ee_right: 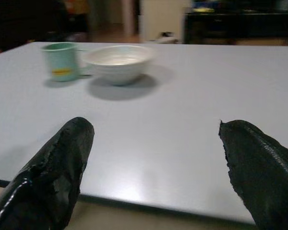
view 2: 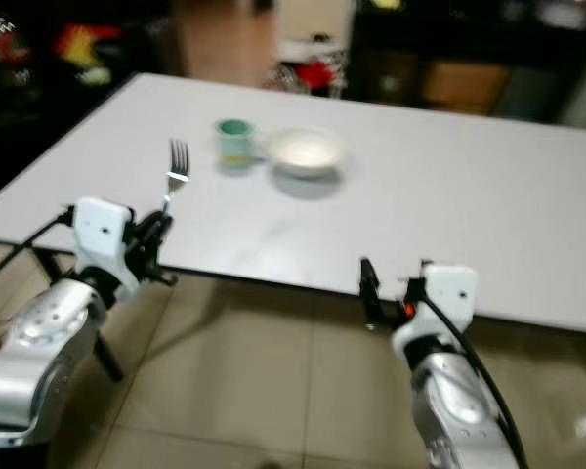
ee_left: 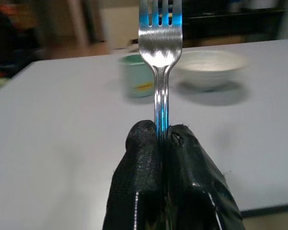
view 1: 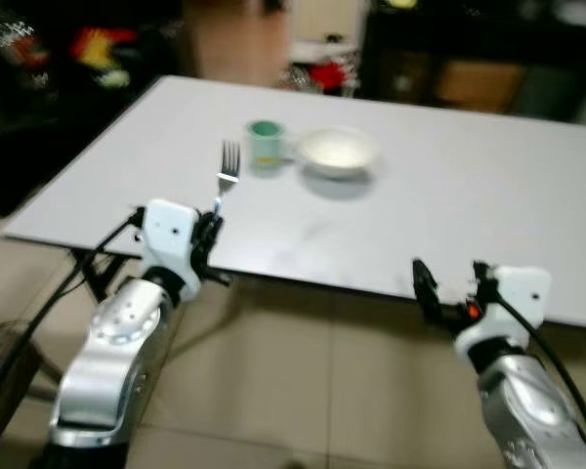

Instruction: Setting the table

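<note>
Left eye view: white table (view 1: 449,195) over a tiled floor (view 1: 303,391); image slightly blurred. Left gripper (view 1: 213,237) sits at the table's near edge, fingers pinched on the handle of a metal fork (view 1: 229,164) held about level, tines forward, above the tabletop. Further in, a mint-green cup (view 1: 266,144) stands just beside a white bowl (view 1: 338,151), cup on the robot's left of the bowl. Right gripper (view 1: 452,283) is just off the near table edge, higher than the tabletop, well apart from the dishes, fingers spread. Right eye view: same layout; fork about level in the left gripper, cup touching or nearly touching the bowl, cannot tell which. Left wrist view: the two black fingers (ee_left: 141,163) are pressed together around the fork's handle; tines run out of frame; cup and bowl lie beyond the fork on the table. Right wrist view: both black fingers (ee_right: 62,158) wide apart, nothing between them, pointing over the table edge toward bowl and cup.
</note>
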Available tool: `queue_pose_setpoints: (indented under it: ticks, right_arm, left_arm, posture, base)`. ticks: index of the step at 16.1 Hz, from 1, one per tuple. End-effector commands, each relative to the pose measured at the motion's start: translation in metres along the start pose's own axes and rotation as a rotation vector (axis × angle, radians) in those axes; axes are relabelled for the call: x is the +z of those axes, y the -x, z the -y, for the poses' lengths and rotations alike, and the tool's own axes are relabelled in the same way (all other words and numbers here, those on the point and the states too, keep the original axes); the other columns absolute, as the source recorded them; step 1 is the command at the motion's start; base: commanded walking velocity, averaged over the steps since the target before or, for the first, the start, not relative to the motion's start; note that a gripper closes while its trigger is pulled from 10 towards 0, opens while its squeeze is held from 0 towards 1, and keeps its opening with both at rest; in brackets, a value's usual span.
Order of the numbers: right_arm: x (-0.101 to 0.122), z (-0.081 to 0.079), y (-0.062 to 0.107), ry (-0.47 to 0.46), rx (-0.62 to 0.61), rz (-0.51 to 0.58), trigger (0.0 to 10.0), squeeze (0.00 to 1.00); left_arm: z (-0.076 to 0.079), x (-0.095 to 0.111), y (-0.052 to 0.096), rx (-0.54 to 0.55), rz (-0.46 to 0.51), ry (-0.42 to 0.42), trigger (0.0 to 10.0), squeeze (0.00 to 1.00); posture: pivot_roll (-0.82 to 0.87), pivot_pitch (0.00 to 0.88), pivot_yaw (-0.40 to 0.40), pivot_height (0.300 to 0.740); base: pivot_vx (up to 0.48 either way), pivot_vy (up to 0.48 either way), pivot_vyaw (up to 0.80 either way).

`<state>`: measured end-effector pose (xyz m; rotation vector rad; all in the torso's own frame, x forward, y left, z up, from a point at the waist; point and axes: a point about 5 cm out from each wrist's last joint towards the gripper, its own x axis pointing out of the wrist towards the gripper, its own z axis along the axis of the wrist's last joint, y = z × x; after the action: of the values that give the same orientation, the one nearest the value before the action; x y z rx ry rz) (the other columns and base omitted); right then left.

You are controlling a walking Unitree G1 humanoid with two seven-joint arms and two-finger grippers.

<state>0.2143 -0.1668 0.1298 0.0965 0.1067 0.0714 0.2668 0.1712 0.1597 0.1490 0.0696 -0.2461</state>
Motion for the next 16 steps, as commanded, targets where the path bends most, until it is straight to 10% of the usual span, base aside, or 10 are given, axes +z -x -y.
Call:
queue_pose_setpoints:
  ticks: [1,6,16]
  right_arm:
    - [0.002,-0.001,0.000,0.021,0.016,0.013,10.0,0.00]
    - [0.004,0.003,-0.009,0.053,0.038,0.031,10.0,0.00]
    - [-0.002,0.004,0.003,0.041,0.072,0.002,10.0,0.00]
  left_arm:
    - [-0.001,-0.002,0.002,0.012,-0.009,0.011,10.0,0.00]
    - [-0.005,-0.017,0.017,0.039,-0.061,-0.028,10.0,0.00]
    - [-0.003,-0.012,0.003,-0.043,-0.050,-0.062,10.0,0.00]
  posture:
    - [-0.10,0.000,-0.055,0.740]
    - [-0.07,0.000,-0.103,0.740]
    - [-0.11,0.000,-0.034,0.740]
  base:
    - [0.304,0.000,0.00]
    - [0.292,0.000,0.00]
    - [0.153,0.000,0.00]
